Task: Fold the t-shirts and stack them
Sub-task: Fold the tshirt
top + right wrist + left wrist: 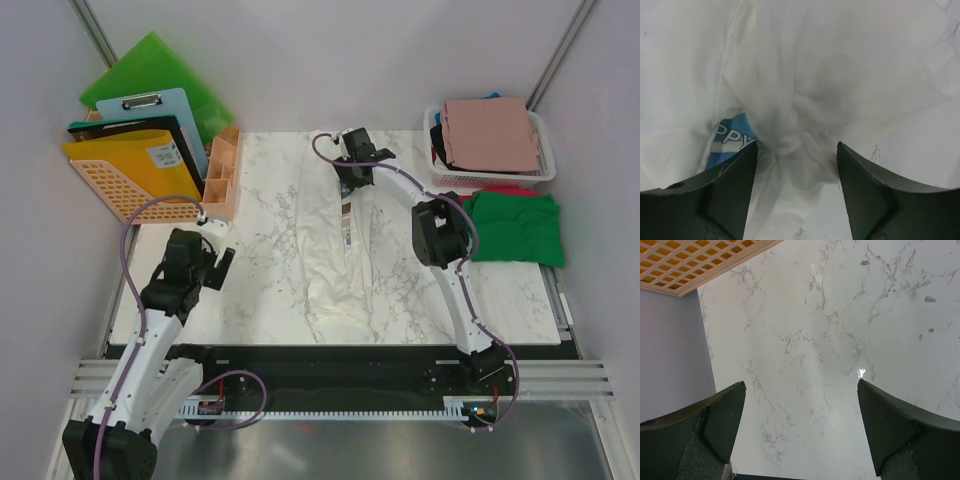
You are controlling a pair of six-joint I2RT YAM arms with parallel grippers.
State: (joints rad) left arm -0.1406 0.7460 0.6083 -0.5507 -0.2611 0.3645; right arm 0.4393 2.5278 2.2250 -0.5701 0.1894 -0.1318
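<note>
Seen from above, the cream-white t-shirt [345,250] is so close in colour to the marble worktop [260,290] that its edges are hard to trace. The right arm covers its far end. On the right wrist camera, the blue print [732,134] is mostly buried in a fold, and only the letters "ppy" show. In the basket [547,152], the pink t-shirt [488,133] hides nearly everything beneath it. A strip of red cloth [512,188] peeks out between the basket and the green t-shirt [515,228].

The cream-white t-shirt lies mid-worktop as a long, narrow, wrinkled strip running from near to far. The right gripper [796,147] sits at the strip's far end with its jaws apart, a pucker of cloth between them that is not pinched. The left gripper [801,384] hangs wide open over bare marble near the orange rack [130,195].
</note>
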